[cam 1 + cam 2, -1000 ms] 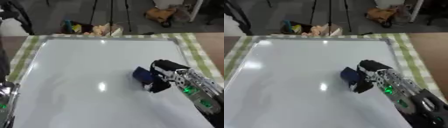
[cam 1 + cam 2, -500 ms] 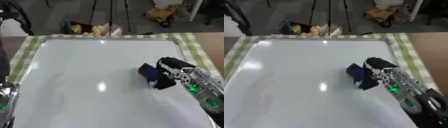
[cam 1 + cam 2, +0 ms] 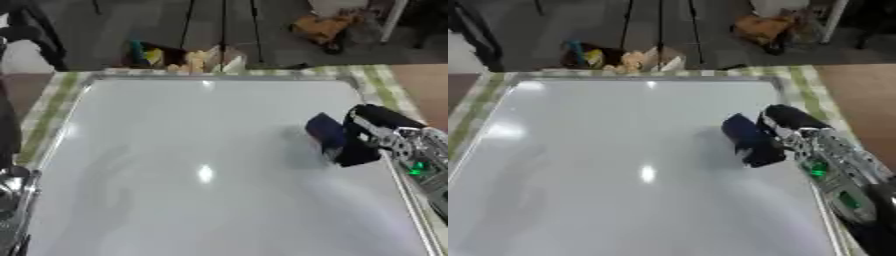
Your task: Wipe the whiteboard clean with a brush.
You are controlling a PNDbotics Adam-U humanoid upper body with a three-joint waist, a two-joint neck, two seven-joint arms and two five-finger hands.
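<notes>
We see the robot's right hand (image 3: pixel 372 135) reaching in from the right edge, its dark fingers curled around a dark blue brush (image 3: pixel 326 134). The brush rests against the whiteboard (image 3: pixel 192 165) at its right side, a little above the middle, close to the board's right rim. The whiteboard is a large glossy white sheet with light glare spots and fills most of the view. It lies on a green checked cloth (image 3: pixel 378 82). A silver part of the left arm (image 3: pixel 13 200) shows at the lower left edge.
</notes>
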